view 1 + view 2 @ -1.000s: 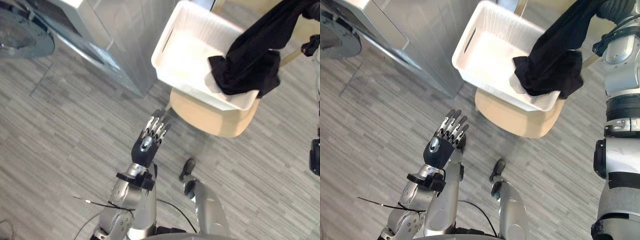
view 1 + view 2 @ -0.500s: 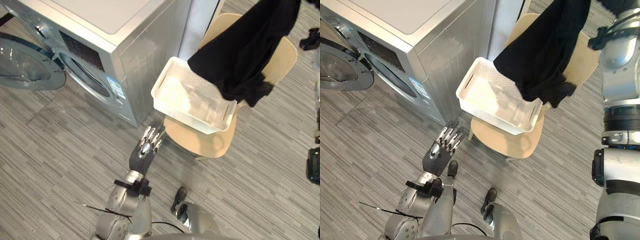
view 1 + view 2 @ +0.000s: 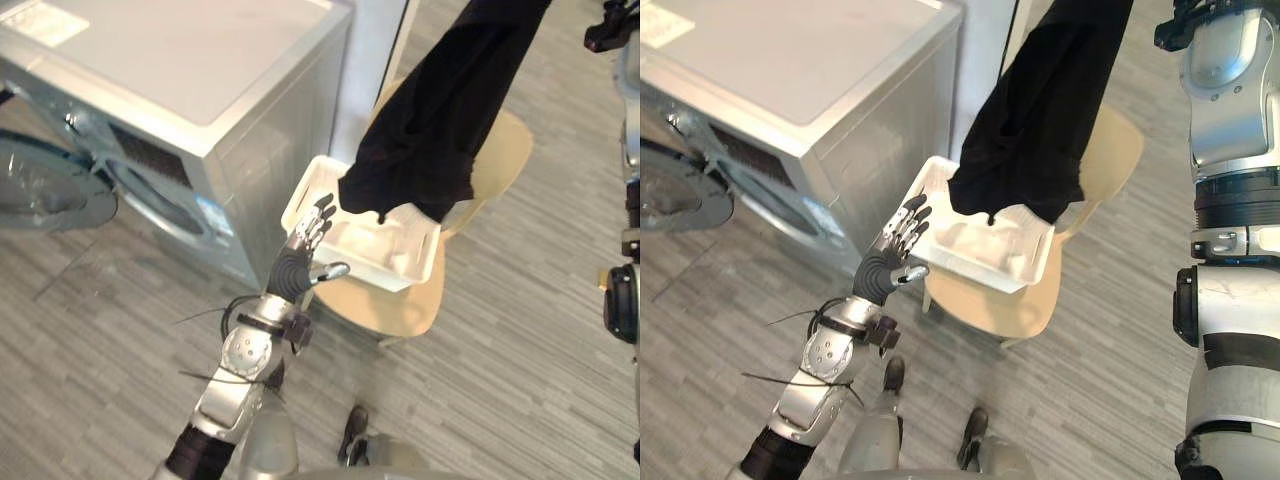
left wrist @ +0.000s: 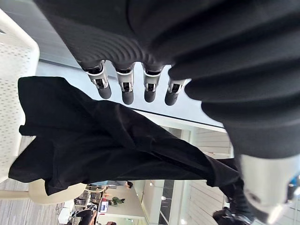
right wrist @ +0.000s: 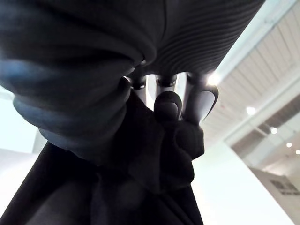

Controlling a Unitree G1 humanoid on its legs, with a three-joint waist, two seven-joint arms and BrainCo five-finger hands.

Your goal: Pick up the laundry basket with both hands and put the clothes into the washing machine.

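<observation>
The right hand [image 5: 168,105] clenches the black garment [image 3: 440,120] in curled fingers, held high, probably to clear the basket [image 3: 385,278]; the left hand [image 3: 296,268] hovers beside it, fingers straight.

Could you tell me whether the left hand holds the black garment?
No, the left hand is open; the right hand grips the garment.

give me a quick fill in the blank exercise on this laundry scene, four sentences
1. The basket stands on a ___.
2. The black garment hangs from the robot's ___.
3. The washer has its door ___.
4. The left hand, near the basket, holds ___.

Missing words: chair; right hand; open; nothing.
</observation>
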